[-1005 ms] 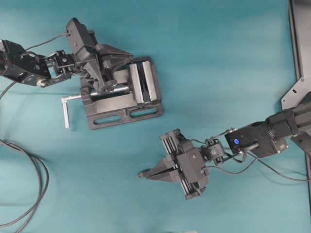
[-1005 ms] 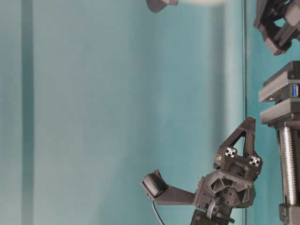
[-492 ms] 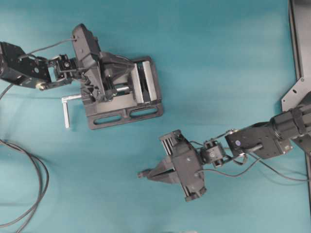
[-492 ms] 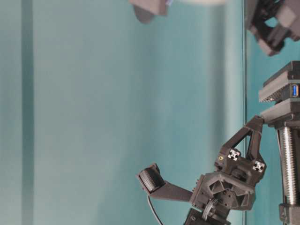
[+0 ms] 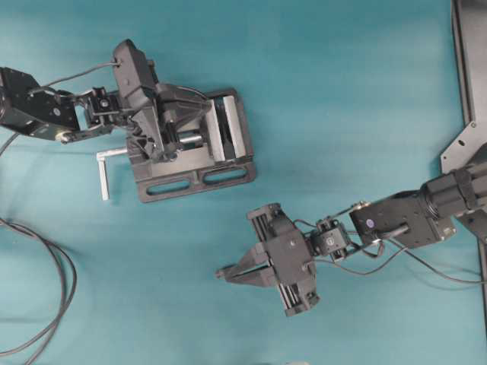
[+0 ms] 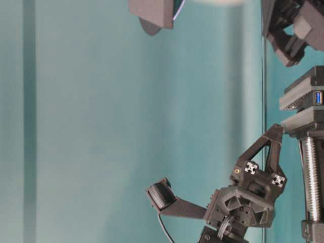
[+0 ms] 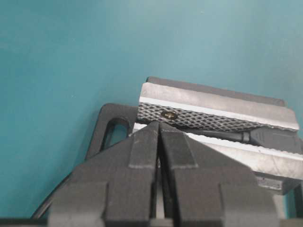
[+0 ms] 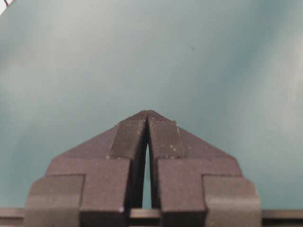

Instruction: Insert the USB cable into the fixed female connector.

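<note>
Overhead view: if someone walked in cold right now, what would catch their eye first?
Probably the dark metal vise at upper left on the teal table, with the left gripper shut and poised over its jaws. The left wrist view shows a small black socket block with its thin wire clamped in the vise. The right gripper, also shut and holding nothing, sits apart at lower centre.

You get one view straight down, one rotated at table level, and two close behind the fingers (image 7: 142, 151); all but the right wrist's share the vise (image 5: 194, 148).

Left hand (image 5: 199, 115) seemingly shifted further over the vise (image 5: 228, 152).
</note>
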Motion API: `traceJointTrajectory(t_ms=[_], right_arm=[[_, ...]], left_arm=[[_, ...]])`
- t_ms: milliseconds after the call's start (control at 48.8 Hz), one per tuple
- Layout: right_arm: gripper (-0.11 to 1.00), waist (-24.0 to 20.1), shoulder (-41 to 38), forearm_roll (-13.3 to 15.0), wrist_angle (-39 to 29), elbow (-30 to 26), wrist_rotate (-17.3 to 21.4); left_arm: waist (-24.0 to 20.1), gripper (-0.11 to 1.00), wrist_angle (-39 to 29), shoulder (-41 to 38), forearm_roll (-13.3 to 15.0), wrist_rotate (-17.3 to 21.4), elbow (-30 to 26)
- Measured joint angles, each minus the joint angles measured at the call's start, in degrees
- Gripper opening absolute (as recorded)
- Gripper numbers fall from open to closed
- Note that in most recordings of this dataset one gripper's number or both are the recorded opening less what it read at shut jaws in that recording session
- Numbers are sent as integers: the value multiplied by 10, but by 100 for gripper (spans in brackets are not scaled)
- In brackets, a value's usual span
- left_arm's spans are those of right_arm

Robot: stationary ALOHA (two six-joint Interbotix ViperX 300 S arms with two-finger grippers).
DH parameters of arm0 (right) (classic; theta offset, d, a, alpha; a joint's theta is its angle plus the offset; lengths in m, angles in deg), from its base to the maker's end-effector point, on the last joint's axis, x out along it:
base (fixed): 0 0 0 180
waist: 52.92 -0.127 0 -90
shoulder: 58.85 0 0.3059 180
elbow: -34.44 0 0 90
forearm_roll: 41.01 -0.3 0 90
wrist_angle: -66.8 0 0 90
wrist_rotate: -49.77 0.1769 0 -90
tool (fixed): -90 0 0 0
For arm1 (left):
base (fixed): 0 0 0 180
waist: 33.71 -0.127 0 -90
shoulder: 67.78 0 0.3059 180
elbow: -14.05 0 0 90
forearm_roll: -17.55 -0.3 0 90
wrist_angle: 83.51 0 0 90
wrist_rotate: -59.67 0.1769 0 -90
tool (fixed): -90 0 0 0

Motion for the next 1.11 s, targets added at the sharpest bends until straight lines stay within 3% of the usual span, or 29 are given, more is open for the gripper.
traceJointTrajectory(t_ms=[123,308,369,677,903,1108], right_arm=[[10,2,-26,0,14,4,26],[58,4,-45,-3,90,28,55],[68,5,-44,-11,113,37,64],[63,10,-68,-21,197,54,62],[63,17,-130,-23,252,49,58],[63,26,-136,-34,266,47,46]], left_arm=[[4,2,11,0,0,1,7],[11,2,21,0,0,1,11],[13,2,25,0,0,1,11],[15,2,84,0,0,1,12],[17,2,92,1,0,1,12],[22,2,92,0,0,0,12]])
